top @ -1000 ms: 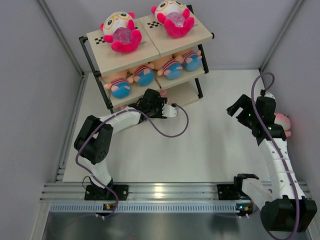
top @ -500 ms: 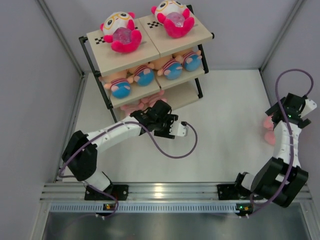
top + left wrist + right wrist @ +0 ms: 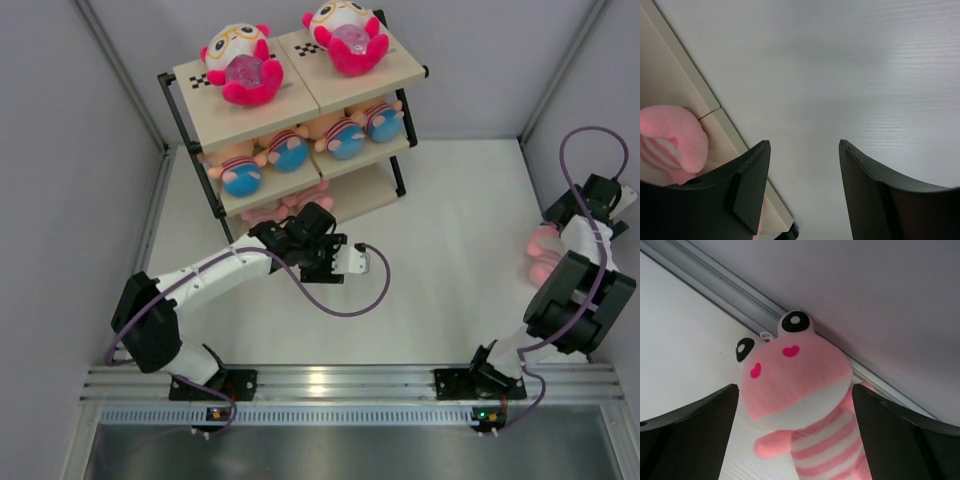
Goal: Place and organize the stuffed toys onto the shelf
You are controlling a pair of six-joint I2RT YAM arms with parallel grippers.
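The shelf stands at the back left. Two white-faced, hot-pink stuffed toys lie on its top board. Several peach toys with blue bottoms fill the middle board. A pale pink toy lies on the bottom board and also shows in the left wrist view. My left gripper is open and empty, just in front of the bottom board. My right gripper is open, its jaws on either side of a pale pink striped toy lying against the right wall.
Grey walls enclose the white table on the left, back and right. A metal rail runs along the foot of the right wall behind the toy. The left arm's purple cable loops over the table.
My left gripper has drawn back from the bottom board, leaving the pale pink toy there. My right arm has swung out to the right wall, over the striped pink toy.
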